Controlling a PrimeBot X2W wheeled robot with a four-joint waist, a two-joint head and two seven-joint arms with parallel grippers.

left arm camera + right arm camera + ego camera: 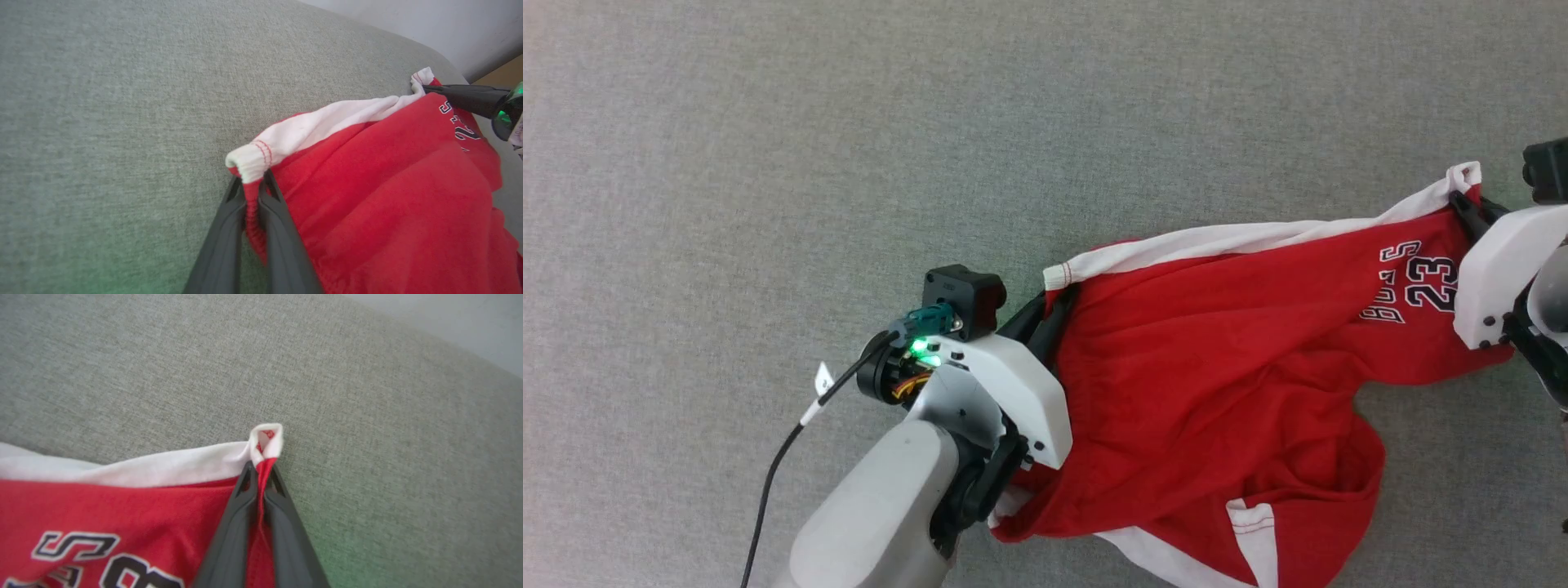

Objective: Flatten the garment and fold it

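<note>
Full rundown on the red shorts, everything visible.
The red shorts, thin and crumpled, rest on the grey cloth surface, partly stretched. A white stripe runs along the far edge; a dark, white-outlined 23 print sits near the right end. The left hand and right hand each pinch one end of that stripe.

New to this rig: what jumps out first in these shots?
The red shorts are stretched across the right of the gray cloth surface. The left end effector pinches one white-trimmed corner, the right end effector the other, beside the dark 23 print.
</note>
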